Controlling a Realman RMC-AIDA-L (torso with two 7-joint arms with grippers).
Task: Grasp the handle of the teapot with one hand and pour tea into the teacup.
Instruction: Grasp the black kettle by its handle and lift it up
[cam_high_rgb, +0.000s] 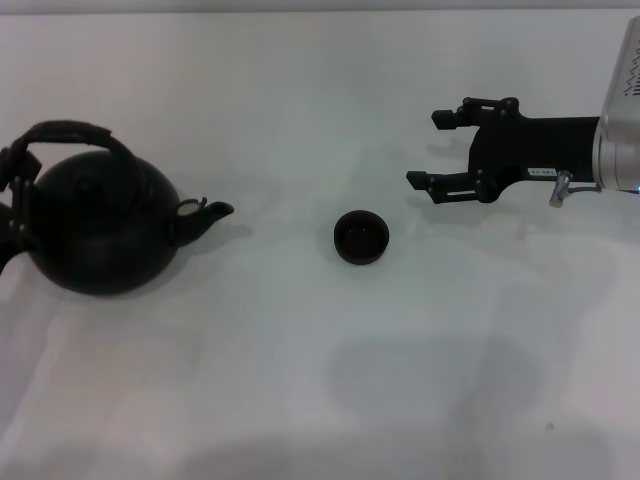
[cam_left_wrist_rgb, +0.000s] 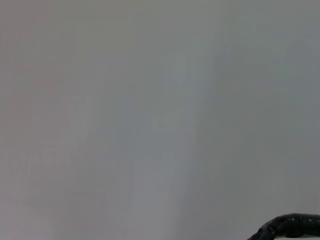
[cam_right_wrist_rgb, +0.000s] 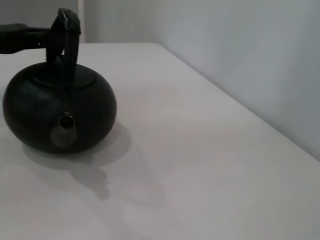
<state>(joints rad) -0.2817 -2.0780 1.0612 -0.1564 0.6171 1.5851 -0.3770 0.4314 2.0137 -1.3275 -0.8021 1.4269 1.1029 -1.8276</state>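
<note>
The teapot (cam_high_rgb: 100, 232) sat on the white worktop (cam_high_rgb: 320, 380) at the robot's far left, its spout pointing right toward the teacup (cam_high_rgb: 361, 237), which stood alone near the middle of the worktop, well apart from the pot. The handle (cam_high_rgb: 68, 135) arched up over the lid. The left gripper (cam_high_rgb: 14, 205) was only partly in view at the left edge of the head view, its dark parts lying against the end of the handle farthest from the spout and the pot's left shoulder; whether it had closed on the handle could not be told from that view. In the right wrist view a dark bar reached in from the side to the top of the handle (cam_right_wrist_rgb: 67, 30), above the teapot (cam_right_wrist_rgb: 59, 110), but its grip was not clear there either. The left wrist view showed little beyond a pale surface and a short curved piece of rough black material at one corner. The right gripper (cam_high_rgb: 440, 150) hung over the right side of the worktop, beyond and to the right of the teacup, its fingers (cam_high_rgb: 432, 183) spread wide apart and pointing left with nothing between them. It was near the teacup but not touching it, and far from the teapot.
</note>
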